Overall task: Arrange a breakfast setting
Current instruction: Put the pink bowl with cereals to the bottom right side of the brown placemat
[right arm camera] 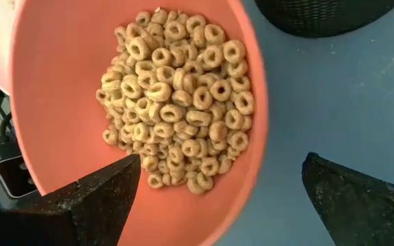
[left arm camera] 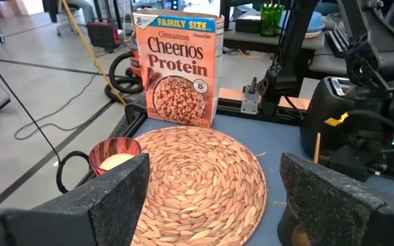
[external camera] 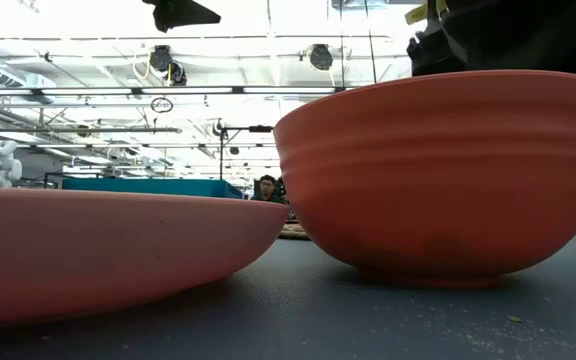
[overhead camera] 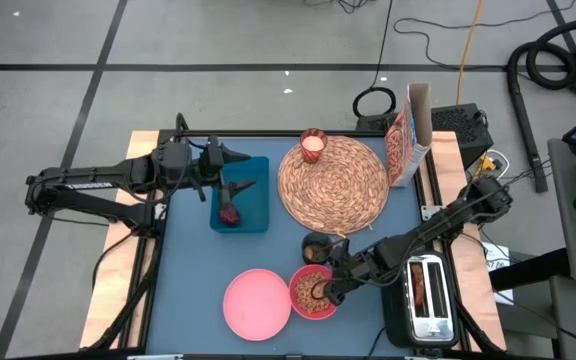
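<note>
The coral-red bowl (overhead camera: 312,292) holds cereal rings (right arm camera: 183,102) and stands at the table's near side, beside the pink plate (overhead camera: 257,304). My right gripper (right arm camera: 221,160) is open over the bowl, with one finger (right arm camera: 94,198) above its inside and the other (right arm camera: 361,205) outside its rim (right arm camera: 248,191). The round straw placemat (overhead camera: 333,182) lies at the far middle, and the candle glass (overhead camera: 313,145) stands on its far left edge. The Cheerios Protein box (overhead camera: 408,135) stands upright at the far right. The dark-red fruit (overhead camera: 230,213) lies in a teal tray (overhead camera: 253,200). My left gripper (overhead camera: 240,170) is open and empty above that tray.
A black toaster (overhead camera: 428,297) stands at the near right, beside my right arm. A small dark bowl (overhead camera: 318,245) sits between the placemat and the coral bowl. Bare blue table top (overhead camera: 188,270) lies at the near left. A person (external camera: 265,187) shows far behind the table.
</note>
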